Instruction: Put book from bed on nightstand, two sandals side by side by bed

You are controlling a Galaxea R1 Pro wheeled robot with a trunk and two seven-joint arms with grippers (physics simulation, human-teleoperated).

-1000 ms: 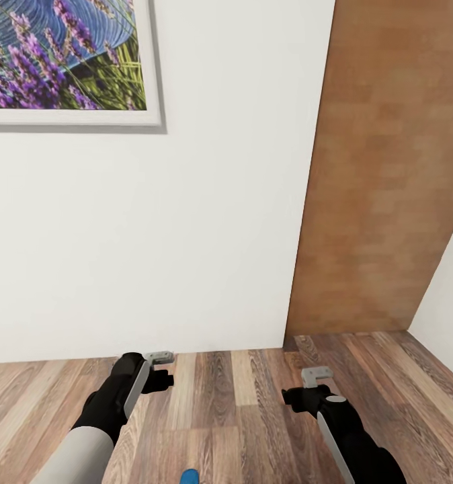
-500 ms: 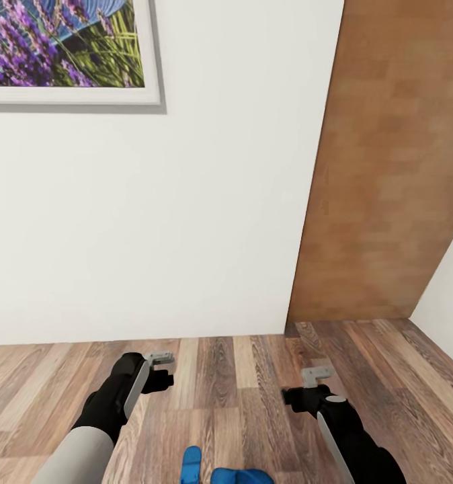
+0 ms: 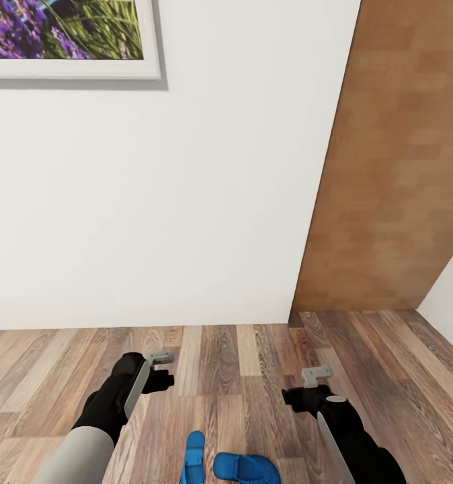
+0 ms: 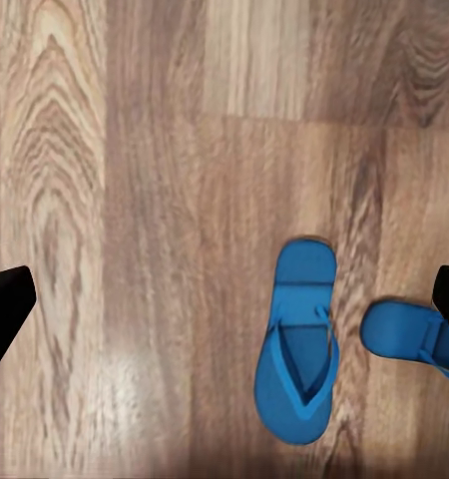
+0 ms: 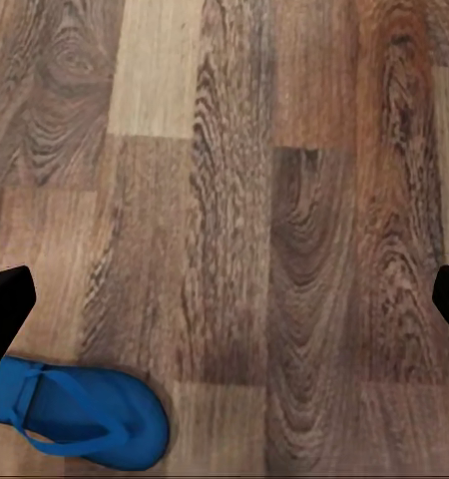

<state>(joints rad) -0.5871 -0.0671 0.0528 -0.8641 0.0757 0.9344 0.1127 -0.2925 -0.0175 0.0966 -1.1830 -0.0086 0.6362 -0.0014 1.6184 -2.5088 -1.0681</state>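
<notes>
Blue sandals (image 3: 230,465) had just slid into your head view, on the wood floor (image 3: 240,363) between both arms, at odd angles; both jaws stood wide, empty.

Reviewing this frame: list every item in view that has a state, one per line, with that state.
Bright blue flip-flop sandal pointing away from the wall: flat on the wood-plank floor, strap side up, not held.
Second bright blue flip-flop sandal: flat on the floor, turned crosswise to the first, not held.
Left end effector: open, empty, above the floor.
Right end effector: open, empty.
Brown wooden door: cannot tell whether open or shut.
</notes>
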